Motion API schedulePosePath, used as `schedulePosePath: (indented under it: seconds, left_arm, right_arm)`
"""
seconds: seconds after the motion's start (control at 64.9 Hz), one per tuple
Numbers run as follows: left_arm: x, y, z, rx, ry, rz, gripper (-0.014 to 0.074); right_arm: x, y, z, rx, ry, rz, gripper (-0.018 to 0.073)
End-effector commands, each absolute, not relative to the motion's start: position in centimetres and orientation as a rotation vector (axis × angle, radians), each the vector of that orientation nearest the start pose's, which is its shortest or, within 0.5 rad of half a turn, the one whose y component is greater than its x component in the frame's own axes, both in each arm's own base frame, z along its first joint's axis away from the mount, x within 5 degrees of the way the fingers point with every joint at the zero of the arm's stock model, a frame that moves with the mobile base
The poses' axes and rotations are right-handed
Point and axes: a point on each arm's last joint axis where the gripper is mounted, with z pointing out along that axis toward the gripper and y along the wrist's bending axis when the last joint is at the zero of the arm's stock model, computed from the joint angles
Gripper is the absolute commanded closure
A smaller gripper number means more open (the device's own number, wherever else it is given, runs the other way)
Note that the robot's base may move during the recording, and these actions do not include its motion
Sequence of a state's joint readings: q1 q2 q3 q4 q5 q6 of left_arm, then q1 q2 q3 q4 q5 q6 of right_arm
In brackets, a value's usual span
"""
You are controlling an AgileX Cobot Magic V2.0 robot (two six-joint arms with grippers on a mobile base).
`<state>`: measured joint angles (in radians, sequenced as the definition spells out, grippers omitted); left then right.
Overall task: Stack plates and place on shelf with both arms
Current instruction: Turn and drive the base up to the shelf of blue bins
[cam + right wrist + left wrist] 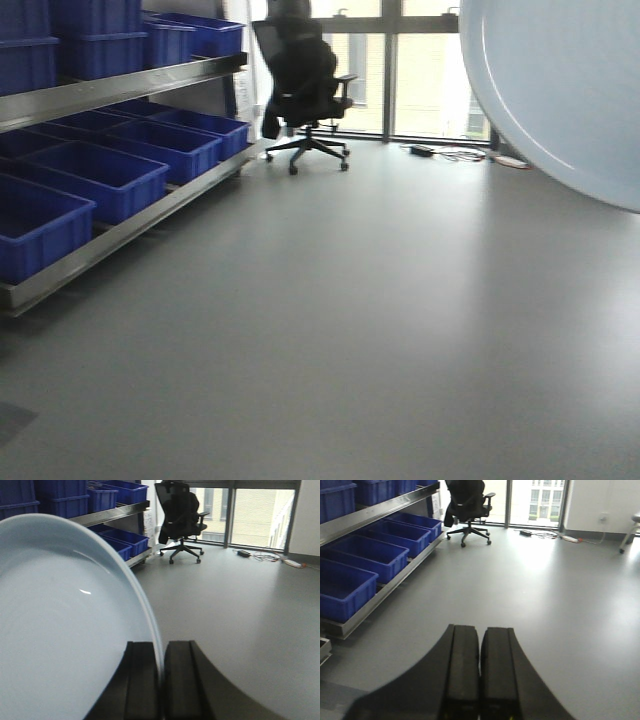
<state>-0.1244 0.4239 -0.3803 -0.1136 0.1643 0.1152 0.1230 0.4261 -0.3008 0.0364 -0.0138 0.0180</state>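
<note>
Grey floor beside the shelf (120, 88); your right hand (162, 652) pinches the plate (65, 630) by its rim, likely slippery and brittle; left hand (480, 637) clenched, empty.

Blue crates (110, 175), black office chair (305, 85) — grey floor (350, 330)

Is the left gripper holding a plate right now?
No, in the left wrist view the left gripper is shut, its jaws pressed together with nothing between them.
</note>
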Motion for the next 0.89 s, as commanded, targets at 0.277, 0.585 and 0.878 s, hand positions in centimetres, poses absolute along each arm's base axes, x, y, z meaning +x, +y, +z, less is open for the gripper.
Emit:
schedulePosePath:
  seconds: [0.277, 0.585, 0.878]
  left_arm:
    - [9.8, -1.3, 31.33, 0.106, 1.583, -0.103, 0.0514]
    - [9.8, -1.3, 31.33, 0.106, 1.583, -0.103, 0.0514]
    - [9.8, -1.3, 31.33, 0.106, 1.583, -0.103, 0.0514]
  right_arm:
    - [10.0, 1.18, 30.46, -0.046, 1.463, 0.14, 0.0503]
    - [10.0, 1.18, 30.46, -0.046, 1.463, 0.14, 0.0503]
    - [10.0, 1.18, 30.46, -0.046, 1.463, 0.14, 0.0503]
